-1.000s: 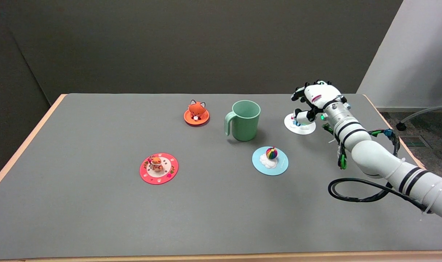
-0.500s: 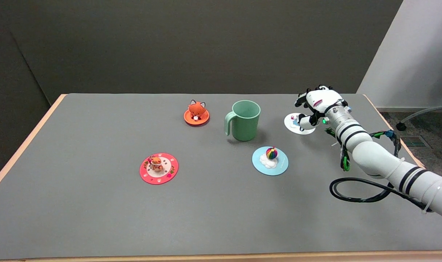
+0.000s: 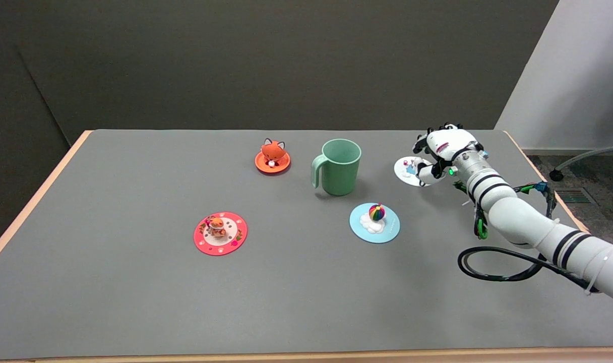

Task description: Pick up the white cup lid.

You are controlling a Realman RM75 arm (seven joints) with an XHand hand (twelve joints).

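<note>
Right hand (image 3: 440, 151) at the white lid (image 3: 410, 172), far right of the table (image 3: 110, 292).

The white lid sits right of the green cup (image 3: 339, 166) and far of the blue lid (image 3: 374, 223). The hand covers the lid's right edge, with its fingers to the right of the small figure on top. Whether they actually clamp the lid, or whether it has left the table, cannot be told from this view. Risk: if the hold is only on the rim or the figure, the thin disc is likely to tilt and slip out on lifting. Risk: pressing down at the edge could skid the lid left toward the cup.
</note>
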